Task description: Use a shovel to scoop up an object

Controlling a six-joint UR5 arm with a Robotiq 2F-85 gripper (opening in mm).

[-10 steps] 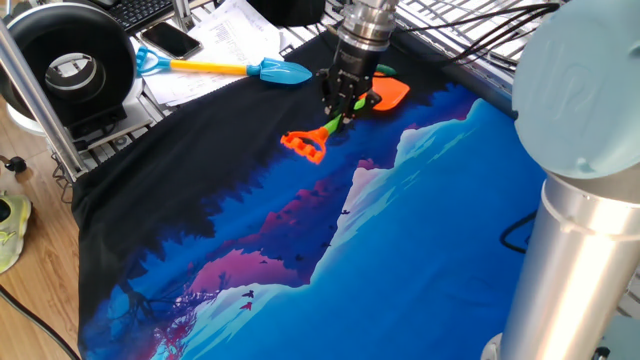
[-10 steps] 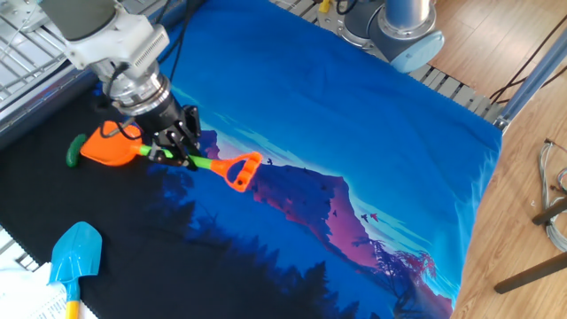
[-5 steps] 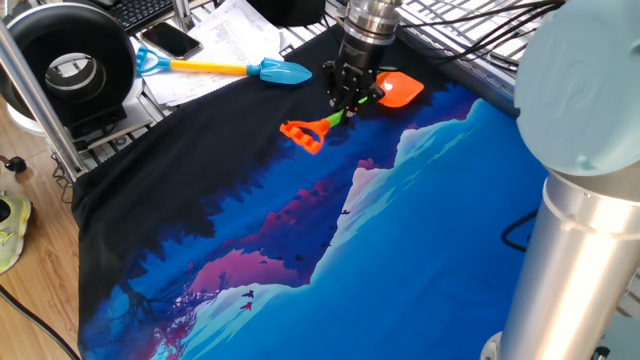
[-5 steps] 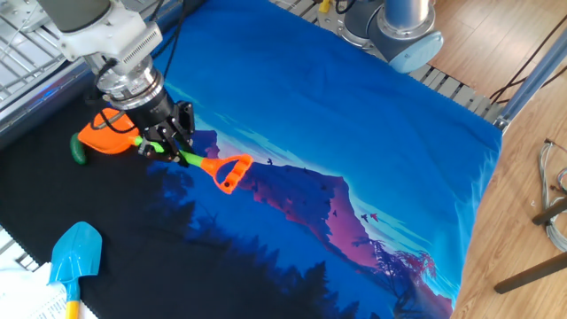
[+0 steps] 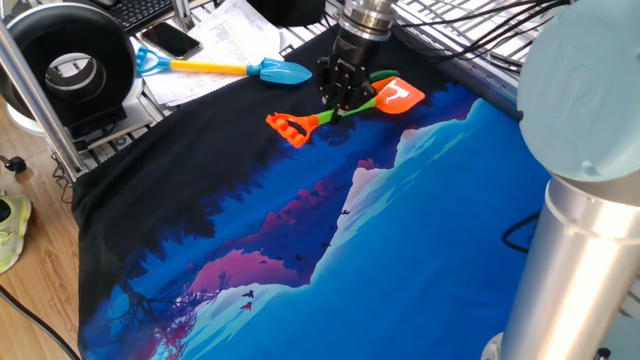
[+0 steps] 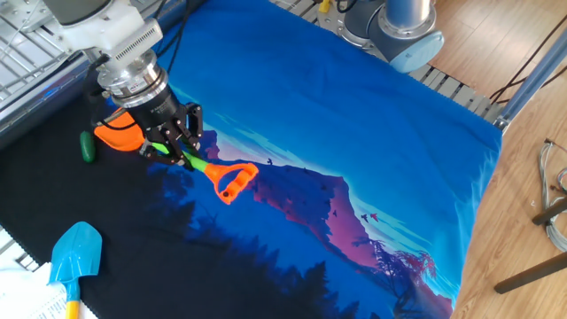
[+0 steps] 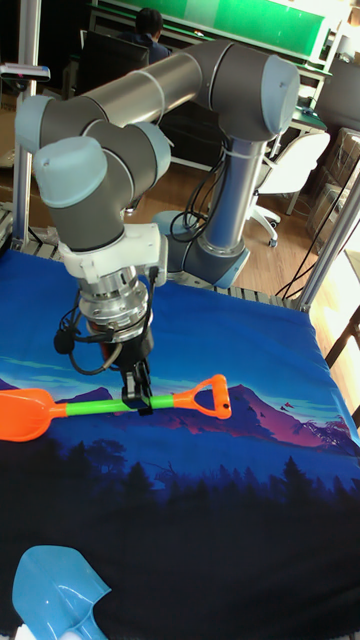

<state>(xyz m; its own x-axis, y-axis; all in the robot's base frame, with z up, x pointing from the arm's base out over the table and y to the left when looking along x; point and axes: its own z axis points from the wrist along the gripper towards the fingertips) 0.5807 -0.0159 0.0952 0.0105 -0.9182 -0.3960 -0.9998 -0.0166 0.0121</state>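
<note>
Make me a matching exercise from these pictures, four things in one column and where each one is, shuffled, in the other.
Things:
1. orange shovel
2. green object
3. blue shovel
4. phone

Places:
A. lying with its blade on the cloth and its handle over the papers, untouched
B. on the dark cloth just off the orange blade's tip
C. gripped by its green shaft in the tool
D. near the keyboard

Pairs: 1-C, 2-B, 3-A, 4-D
</note>
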